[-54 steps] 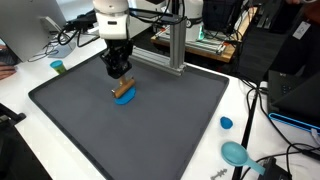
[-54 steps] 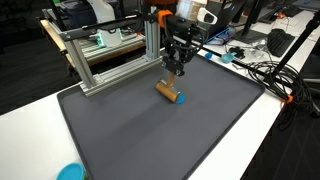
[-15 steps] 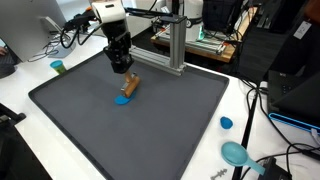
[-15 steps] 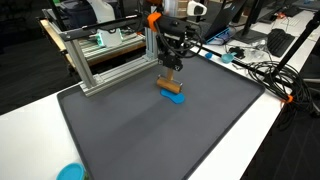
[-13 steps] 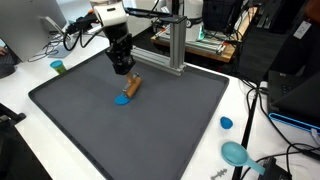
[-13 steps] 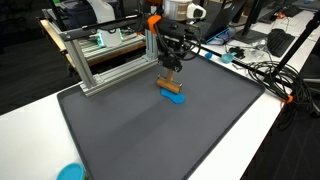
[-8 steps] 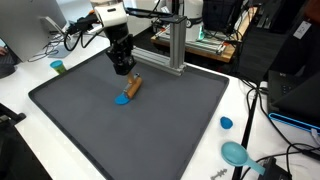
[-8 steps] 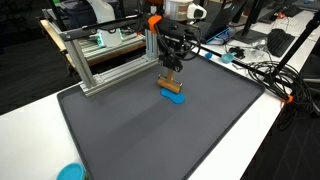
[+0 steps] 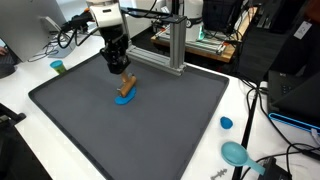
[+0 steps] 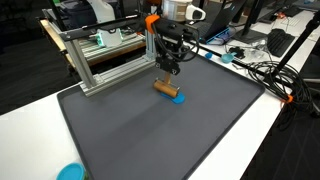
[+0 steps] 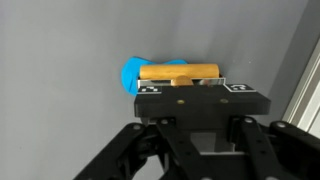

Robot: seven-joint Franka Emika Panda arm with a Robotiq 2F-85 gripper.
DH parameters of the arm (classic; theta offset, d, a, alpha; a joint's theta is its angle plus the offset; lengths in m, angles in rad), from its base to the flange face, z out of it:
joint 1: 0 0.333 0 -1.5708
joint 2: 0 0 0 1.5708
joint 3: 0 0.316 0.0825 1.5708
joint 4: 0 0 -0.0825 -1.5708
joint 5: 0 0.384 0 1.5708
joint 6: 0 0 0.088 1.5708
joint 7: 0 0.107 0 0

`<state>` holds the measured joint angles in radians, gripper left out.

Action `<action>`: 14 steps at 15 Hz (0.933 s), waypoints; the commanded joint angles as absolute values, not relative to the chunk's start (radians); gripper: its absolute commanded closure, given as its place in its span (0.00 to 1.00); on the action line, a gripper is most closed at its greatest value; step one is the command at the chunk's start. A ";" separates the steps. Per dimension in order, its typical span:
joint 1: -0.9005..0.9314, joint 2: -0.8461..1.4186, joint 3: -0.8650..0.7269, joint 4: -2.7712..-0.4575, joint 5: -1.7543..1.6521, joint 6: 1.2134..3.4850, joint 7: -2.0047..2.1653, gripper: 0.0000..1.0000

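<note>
Directly above a small wooden roller on a flat piece of blue dough, the gripper [image 9: 121,76] hangs low over the mat, its fingertips right at the roller. In an exterior view the roller [image 10: 170,90] is held upright by its handle over the far half of the mat, near the metal frame. The wrist view shows the roller [image 11: 180,72] crosswise just past the gripper [image 11: 195,90], with the blue dough under it. The claw has clamped the roller by its handle.

Two small white tags [image 11: 150,88] sit on the black gripper body. They carry dark square marks, too small to read. No other writing is legible.

A dark grey mat [image 9: 160,125] covers most of a white table [image 9: 245,105]. A frame [image 10: 110,60] of silver metal bars stands at the mat's far edge. A round blue lid [image 9: 226,123] and a teal scoop [image 9: 236,153] lie on the bare table, and a small green cup [image 9: 57,67] stands off another corner. Black cables [image 10: 262,72] trail across the table, with screens and cluttered desks behind.
</note>
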<state>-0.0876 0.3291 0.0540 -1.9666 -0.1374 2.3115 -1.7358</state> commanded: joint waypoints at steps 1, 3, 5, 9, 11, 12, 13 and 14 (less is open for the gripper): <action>-0.071 0.393 0.022 -1.947 -0.209 2.340 -1.688 0.78; -0.067 0.403 0.021 -1.951 -0.236 2.339 -1.677 0.78; -0.068 0.399 0.015 -1.934 -0.251 2.329 -1.648 0.78; -0.096 0.348 0.016 -1.877 -0.190 2.296 -1.591 0.78; -0.121 0.316 0.042 -1.853 -0.122 2.254 -1.641 0.78; -0.135 0.294 0.054 -1.840 -0.073 2.227 -1.675 0.78; -0.142 0.267 0.061 -1.828 -0.028 2.191 -1.710 0.78; -0.142 0.250 0.063 -1.811 0.001 2.147 -1.740 0.78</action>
<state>-0.1151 0.3258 0.0337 -1.8498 -0.0969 2.2618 -1.6507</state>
